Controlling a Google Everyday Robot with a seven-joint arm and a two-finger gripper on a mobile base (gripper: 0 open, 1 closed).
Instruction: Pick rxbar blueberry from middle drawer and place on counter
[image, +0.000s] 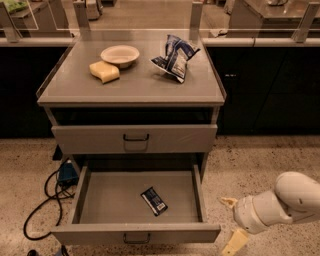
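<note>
As the rxbar blueberry (154, 200) lies in the middle drawer (100, 233), the claw (231, 223) gapes right of it.

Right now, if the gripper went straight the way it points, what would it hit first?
The gripper, open at lower right, points left. It would likely meet the right outer wall of the middle drawer first, not the rxbar blueberry inside; depth is unclear.

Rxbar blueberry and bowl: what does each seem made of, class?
The rxbar blueberry looks wrapped in dark plastic film with a printed label. The bowl seems smooth pale ceramic or plastic. The open gripper hangs right of the middle drawer.
</note>
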